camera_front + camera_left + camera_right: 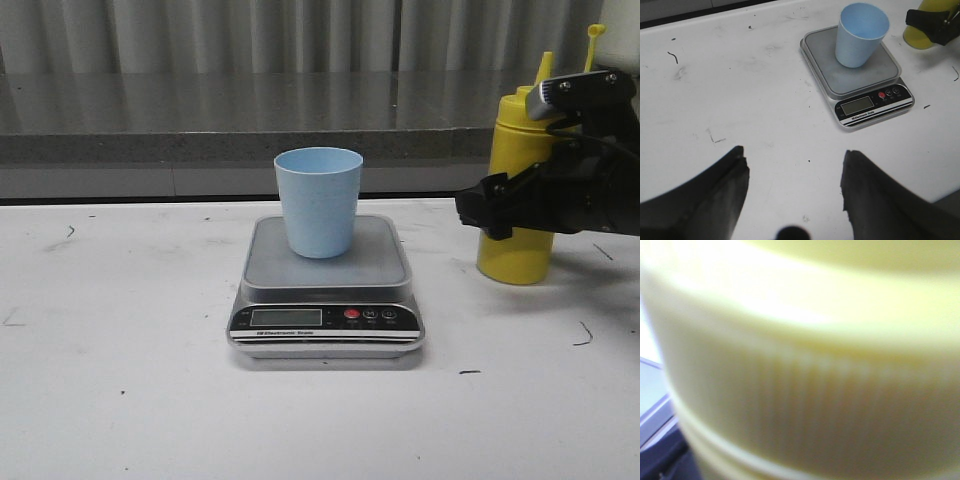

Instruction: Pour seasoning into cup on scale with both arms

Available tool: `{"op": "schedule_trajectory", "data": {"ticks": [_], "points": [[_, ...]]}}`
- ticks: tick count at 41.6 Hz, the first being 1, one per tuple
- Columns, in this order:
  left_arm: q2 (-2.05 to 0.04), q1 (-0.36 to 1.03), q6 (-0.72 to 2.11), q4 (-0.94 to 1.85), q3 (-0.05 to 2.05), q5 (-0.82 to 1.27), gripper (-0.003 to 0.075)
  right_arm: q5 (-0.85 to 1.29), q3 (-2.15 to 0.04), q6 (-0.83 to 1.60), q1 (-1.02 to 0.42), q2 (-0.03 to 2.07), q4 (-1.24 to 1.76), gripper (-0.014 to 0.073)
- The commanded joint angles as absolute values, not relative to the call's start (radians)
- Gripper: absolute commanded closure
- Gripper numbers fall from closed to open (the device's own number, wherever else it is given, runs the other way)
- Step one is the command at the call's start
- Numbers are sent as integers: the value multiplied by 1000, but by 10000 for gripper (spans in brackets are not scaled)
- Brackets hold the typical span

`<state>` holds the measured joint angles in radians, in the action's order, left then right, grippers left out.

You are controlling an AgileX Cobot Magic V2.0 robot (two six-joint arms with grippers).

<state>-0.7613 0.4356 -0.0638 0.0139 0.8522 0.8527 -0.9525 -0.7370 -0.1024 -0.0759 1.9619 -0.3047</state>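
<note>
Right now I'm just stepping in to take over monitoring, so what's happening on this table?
The right gripper is around the yellow seasoning bottle, which stands upright on the table right of the scale; whether it is clamped yet is unclear. The pale blue cup sits on the scale's platform. The left gripper hovers open over bare table, away from the scale. Nothing is being poured.

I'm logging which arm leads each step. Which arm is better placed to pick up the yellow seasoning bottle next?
Right. Its pincer is already at the seasoning bottle, which fills its wrist view. The left pincer hangs open over bare table, with the scale and cup between it and the bottle.
</note>
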Motion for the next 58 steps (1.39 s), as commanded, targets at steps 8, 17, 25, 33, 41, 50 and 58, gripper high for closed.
{"op": "schedule_trajectory", "data": {"ticks": [8, 17, 25, 33, 41, 50, 58], "points": [[-759, 435, -65, 25, 878, 787, 322, -1028, -631, -94, -70, 1801, -277, -60], [-759, 435, -65, 25, 878, 787, 322, -839, -523, -94, -76, 1632, -193, -60], [-759, 435, -65, 25, 878, 787, 322, -335, -536, -180, -134, 1421, -194, -60], [-759, 435, -65, 25, 878, 784, 322, 176, -592, -286, -188, 1202, -192, -60], [-759, 435, -65, 25, 878, 784, 322, 607, -703, -218, -264, 1022, -137, -60], [-759, 435, -65, 25, 878, 784, 322, 829, -784, -62, -286, 810, 0, -60], [-759, 435, -65, 25, 878, 780, 322, 915, -785, -52, -285, 624, 0, -60]]}}
